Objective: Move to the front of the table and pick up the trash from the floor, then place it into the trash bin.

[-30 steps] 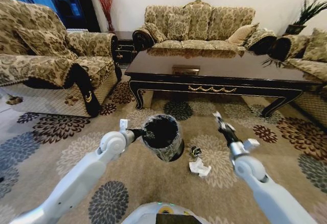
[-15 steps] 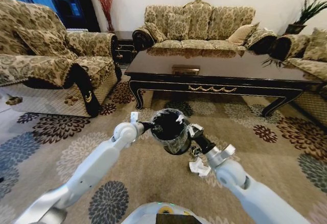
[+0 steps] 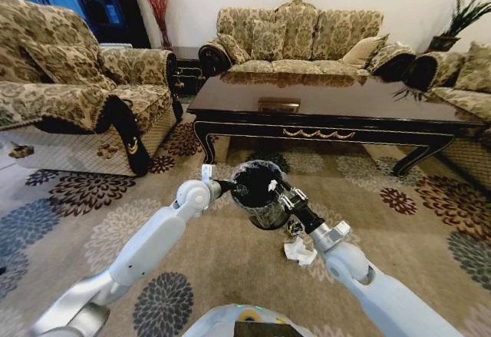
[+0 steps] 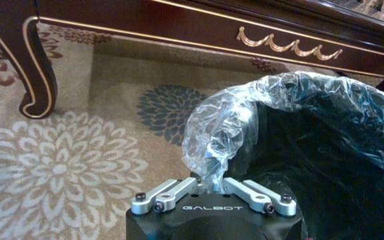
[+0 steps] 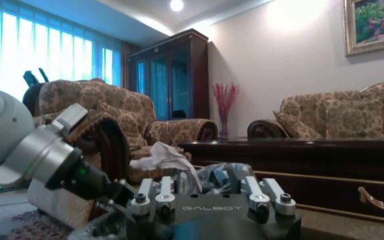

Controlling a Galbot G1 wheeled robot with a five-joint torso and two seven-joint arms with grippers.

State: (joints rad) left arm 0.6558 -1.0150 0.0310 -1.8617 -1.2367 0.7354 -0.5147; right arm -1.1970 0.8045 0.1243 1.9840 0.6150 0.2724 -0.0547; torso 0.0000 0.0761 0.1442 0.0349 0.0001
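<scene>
A white paper wad (image 3: pixel 299 252) lies on the rug nearest the robot. Just beyond, the left tool (image 3: pixel 227 189) is clamped on the trash bin (image 3: pixel 257 193) rim, holding it up. The right tool (image 3: pixel 274 189), over its opening, is letting go of another white wad (image 5: pixel 165 156). Behind stands the coffee table (image 3: pixel 337 107).

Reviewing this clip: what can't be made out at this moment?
1) Contents of the trash bin: in the head view the liner is dark, and the right hand, letting go of a white wad, crosses its mouth.
2) Bin's lower body: in the left wrist view it is cut off by the frame edge and hidden by the left hand.
3) Dark scrap on the carpet: too small in the head view to identify.
</scene>
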